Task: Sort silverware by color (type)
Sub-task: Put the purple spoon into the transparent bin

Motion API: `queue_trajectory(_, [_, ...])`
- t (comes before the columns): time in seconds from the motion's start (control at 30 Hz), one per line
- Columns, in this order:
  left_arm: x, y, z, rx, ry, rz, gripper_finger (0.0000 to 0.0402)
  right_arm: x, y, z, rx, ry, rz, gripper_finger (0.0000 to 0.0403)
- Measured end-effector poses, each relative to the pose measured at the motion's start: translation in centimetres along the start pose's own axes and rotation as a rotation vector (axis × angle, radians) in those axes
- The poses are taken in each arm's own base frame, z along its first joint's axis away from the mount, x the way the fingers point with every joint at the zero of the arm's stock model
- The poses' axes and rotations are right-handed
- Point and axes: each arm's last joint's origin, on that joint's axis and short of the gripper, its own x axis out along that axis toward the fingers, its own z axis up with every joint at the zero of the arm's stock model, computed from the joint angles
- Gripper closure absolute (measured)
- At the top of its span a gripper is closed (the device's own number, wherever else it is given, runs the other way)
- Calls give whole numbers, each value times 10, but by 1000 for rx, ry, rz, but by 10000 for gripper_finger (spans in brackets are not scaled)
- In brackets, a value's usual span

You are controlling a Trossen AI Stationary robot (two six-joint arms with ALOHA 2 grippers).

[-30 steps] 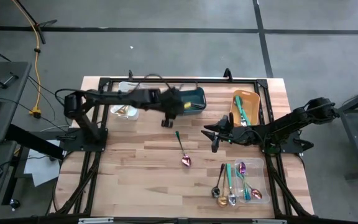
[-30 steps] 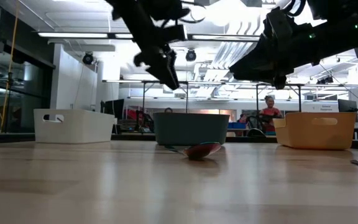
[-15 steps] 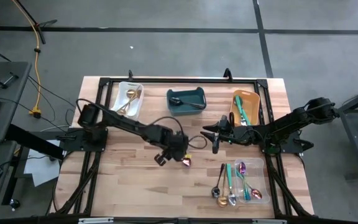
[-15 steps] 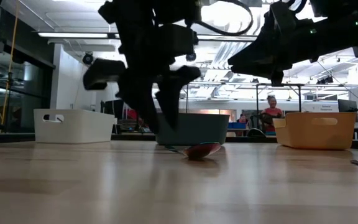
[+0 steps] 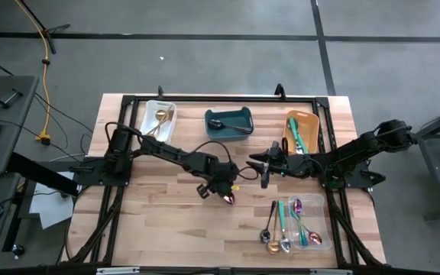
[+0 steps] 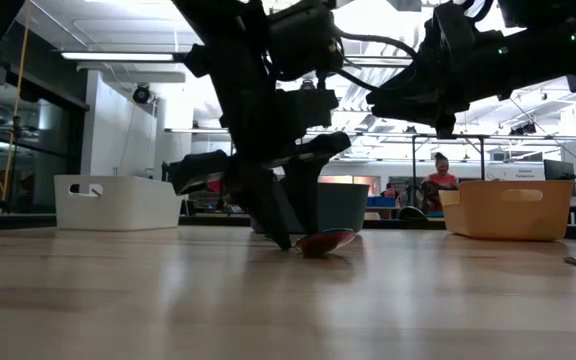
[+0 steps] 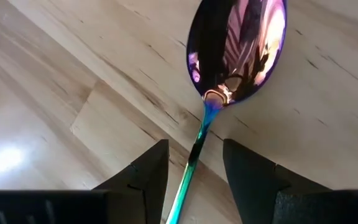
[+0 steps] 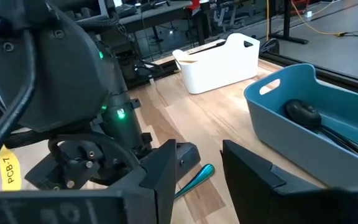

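An iridescent purple spoon (image 7: 235, 50) lies flat on the wooden table, bowl (image 5: 229, 199) toward the near edge. Its blue-green handle (image 7: 194, 165) runs between the fingers of my left gripper (image 5: 221, 188). That gripper is open and points steeply down, one finger on each side of the handle just behind the bowl, apart from it; its fingertips are low over the table (image 6: 286, 238). My right gripper (image 5: 264, 170) hangs open above the table to the right of the spoon, holding nothing. More silverware lies in the bins.
Along the far edge stand a white bin (image 5: 159, 122) with gold spoons, a teal bin (image 5: 229, 123) with a black utensil and an orange bin (image 5: 302, 131) with teal-handled pieces. A clear bin (image 5: 309, 221) at the near right holds several spoons; others (image 5: 272, 229) lie beside it.
My left gripper has swung from beside the teal bin toward the table's near edge and come down, rolling as it went. It now stands over the purple spoon with the handle between its fingers. The spoon has stayed where it was.
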Motion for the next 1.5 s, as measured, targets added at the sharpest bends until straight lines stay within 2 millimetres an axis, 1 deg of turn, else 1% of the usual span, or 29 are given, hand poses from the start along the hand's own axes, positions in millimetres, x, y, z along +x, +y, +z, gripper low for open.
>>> queue_trajectory(0.07, [1,0,-4,-12,7,-26,271,0,0,0,0,0,-2,279])
queue_trajectory(0.13, [2,-1,-6,-48,9,-46,297,0,0,0,0,0,-2,279])
queue_trajectory(0.27, [1,-1,-9,-119,24,-67,380,0,0,0,0,0,-1,279])
queue_trajectory(0.3, [1,-1,-10,-149,32,-67,388,0,0,0,0,0,-1,279])
queue_trajectory(0.37, [1,0,-14,-208,53,-72,389,0,0,0,0,-2,-5,279])
queue_trajectory(0.47, [-9,1,-19,-315,93,-73,395,0,0,0,0,-1,-4,279])
queue_trajectory(0.6, [-30,-1,-31,-464,103,-72,397,0,0,0,-21,-2,-4,279])
queue_trajectory(0.7, [-57,-2,-36,-556,-18,28,398,0,0,0,-25,0,8,279])
queue_trajectory(0.8, [-73,-15,-48,-670,-135,159,399,0,2,0,-23,10,48,279])
queue_trajectory(0.87, [-81,-27,-55,-746,-208,299,399,0,2,0,-21,10,65,279])
queue_trajectory(0.93, [-88,-37,-60,-824,-303,484,400,0,2,1,-9,3,67,279])
queue_trajectory(1.07, [-83,-57,-66,-969,-411,779,400,0,4,8,37,-62,67,279])
queue_trajectory(1.13, [-83,-56,-64,-1043,-460,912,400,0,2,13,97,-110,46,279])
queue_trajectory(1.2, [-78,-56,-63,-1095,-427,1013,401,2,-3,17,160,-159,-2,279])
queue_trajectory(1.27, [-68,-55,-62,-1110,-363,1073,401,7,-6,20,203,-183,-59,279])
queue_trajectory(1.33, [-63,-48,-57,-1128,-346,1128,401,15,-8,22,207,-185,-103,279])
queue_trajectory(1.4, [-58,-40,-53,-1127,-336,1146,401,25,-8,22,198,-187,-156,279])
queue_trajectory(1.5, [-42,-31,-49,-1090,-278,1144,401,42,-7,23,152,-184,-201,279])
